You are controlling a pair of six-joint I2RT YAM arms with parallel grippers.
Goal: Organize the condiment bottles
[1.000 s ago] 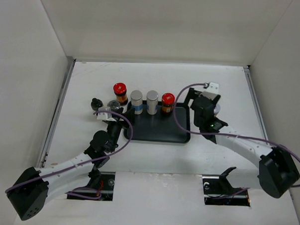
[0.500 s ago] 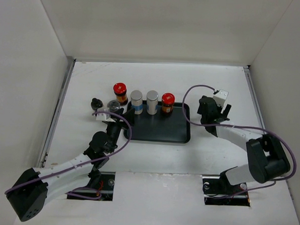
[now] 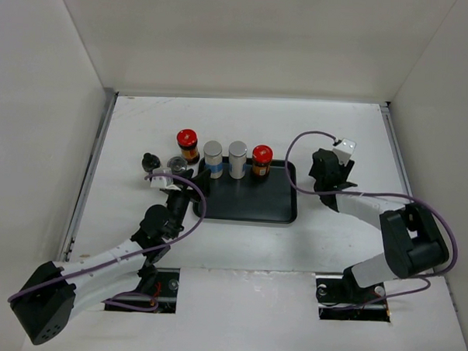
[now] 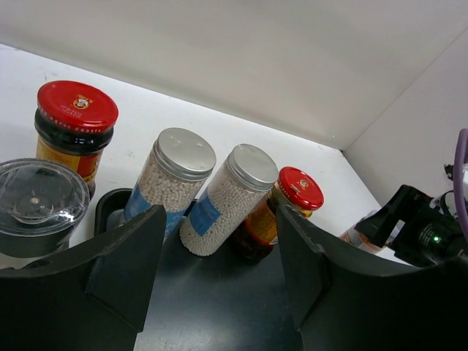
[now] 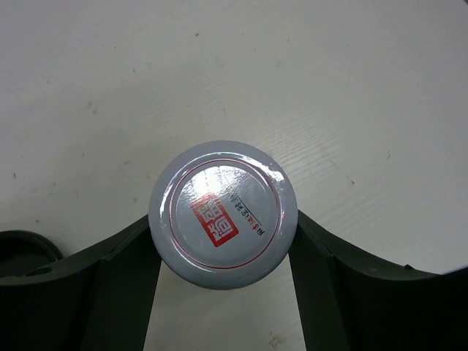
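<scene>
The silvery-lidded jar point(image 5: 223, 214) stands on the white table point(image 3: 244, 121) just right of the black tray point(image 3: 248, 203), its lid clasped on both sides by the fingers of the right gripper point(image 5: 223, 227). Along the tray's far edge stand the left silver-capped cylinder point(image 4: 172, 175), the right silver-capped cylinder point(image 4: 230, 194) and the right red-lidded jar point(image 4: 289, 201). The left red-lidded jar point(image 4: 75, 124) stands on the table just beyond the tray's far left corner, with the clear shaker point(image 4: 36, 197) and the black-capped bottle point(image 3: 149, 161) further left, off the tray. The left gripper point(image 4: 221, 212) hovers at the tray's left end just beside the clear shaker, jaws spread wide and holding nothing.
</scene>
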